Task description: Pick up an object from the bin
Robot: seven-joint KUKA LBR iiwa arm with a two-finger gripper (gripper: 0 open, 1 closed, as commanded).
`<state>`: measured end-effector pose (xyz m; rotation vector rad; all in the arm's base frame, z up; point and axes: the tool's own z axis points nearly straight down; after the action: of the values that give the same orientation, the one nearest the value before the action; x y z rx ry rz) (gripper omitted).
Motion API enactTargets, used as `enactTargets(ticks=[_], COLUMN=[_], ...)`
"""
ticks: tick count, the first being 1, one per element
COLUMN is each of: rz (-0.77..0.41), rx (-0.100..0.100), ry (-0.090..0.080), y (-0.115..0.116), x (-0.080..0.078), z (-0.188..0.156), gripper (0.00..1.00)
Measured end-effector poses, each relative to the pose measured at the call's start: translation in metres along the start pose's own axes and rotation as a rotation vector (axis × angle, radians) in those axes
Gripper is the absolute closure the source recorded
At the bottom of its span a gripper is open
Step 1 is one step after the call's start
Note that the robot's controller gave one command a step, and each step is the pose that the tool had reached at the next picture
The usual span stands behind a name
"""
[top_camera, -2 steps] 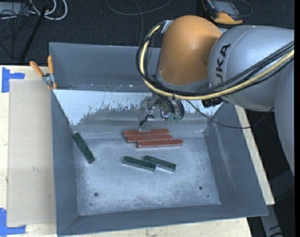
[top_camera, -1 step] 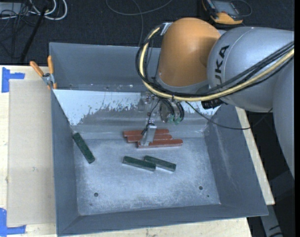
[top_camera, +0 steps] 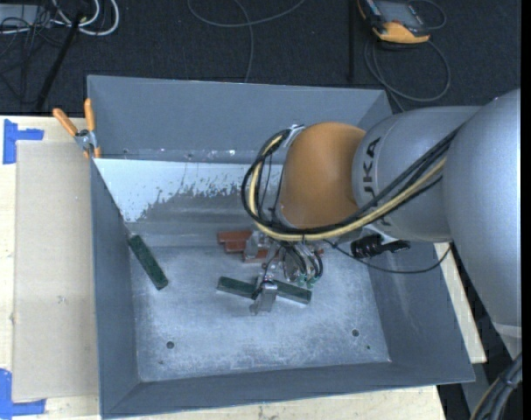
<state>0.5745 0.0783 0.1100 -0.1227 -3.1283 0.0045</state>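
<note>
BIN PICK, MID-REACH: The arm's gripper [top_camera: 267, 294] is standing low over the middle of the grey bin [top_camera: 248, 357]. Its tip is meeting a long dark green bar [top_camera: 237, 284] that is lying flat on the floor and running left to right. Whether the claw is spread, pressed together or pinching the bar is hard to tell from above, though its fingers are showing at the bar.

The flatness of the bar looks like the main hazard. It is hugging the metal floor, so the claw is likely to skate over its top or scrape the floor without getting under an edge. A grip off the bar's middle is probably the next risk, as the long piece could pivot, droop at one end and slip free on the lift.

A small reddish-brown piece [top_camera: 233, 239] is sitting just beyond the bar, on the far side near the sloping wall. It is close enough that the wrist may knock it or drag it along. A second green bar [top_camera: 148, 262] is lying well apart at the left and seems out of harm's way.
</note>
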Motion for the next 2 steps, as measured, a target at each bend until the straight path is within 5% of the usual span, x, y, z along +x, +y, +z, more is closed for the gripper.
enactTargets(ticks=[1, 2], rz=[0.155, 0.157], rx=[-0.003, -0.004], ry=[-0.004, -0.008], y=[-0.005, -0.0049], x=[0.0239, 0.0226], z=[0.0424, 0.0405], gripper=[0.0, 1.0])
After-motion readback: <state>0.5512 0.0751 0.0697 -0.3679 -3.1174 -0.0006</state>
